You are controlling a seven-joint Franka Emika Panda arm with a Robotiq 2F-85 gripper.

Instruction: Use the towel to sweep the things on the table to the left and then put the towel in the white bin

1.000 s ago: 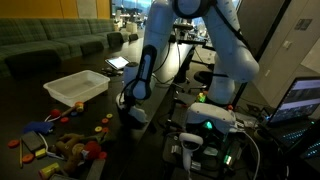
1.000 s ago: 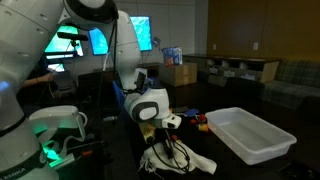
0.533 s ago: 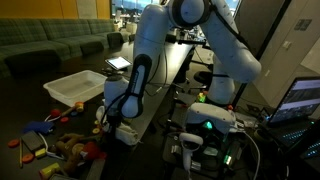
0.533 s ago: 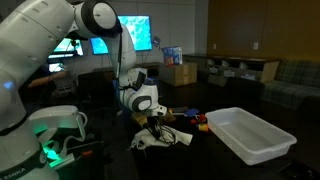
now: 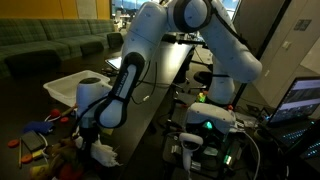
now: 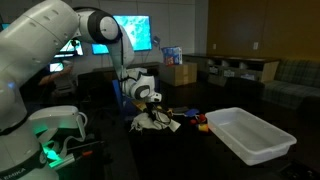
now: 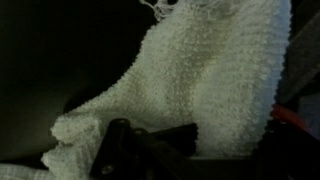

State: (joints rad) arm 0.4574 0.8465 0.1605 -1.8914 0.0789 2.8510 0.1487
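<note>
My gripper (image 5: pixel 92 140) is shut on the white towel (image 5: pixel 102 153) and holds it low on the dark table, among the small toys (image 5: pixel 30 140). In an exterior view the towel (image 6: pixel 152 123) hangs from the gripper (image 6: pixel 150 108) next to coloured toys (image 6: pixel 196 118). In the wrist view the knitted white towel (image 7: pixel 200 80) fills most of the picture, with the dark jaws (image 7: pixel 150 150) at its lower edge. The white bin (image 5: pixel 76 87) stands behind the gripper; in an exterior view the bin (image 6: pixel 252 133) stands apart from the towel.
A green couch (image 5: pixel 50 42) runs along the back. A lit robot base with cables (image 5: pixel 210 130) stands beside the table, and a laptop (image 5: pixel 300 100) is at the edge. Screens (image 6: pixel 135 32) and boxes (image 6: pixel 180 72) stand behind.
The arm has swept across the table with the towel in the gripper, from beside the bin into the group of toys.
</note>
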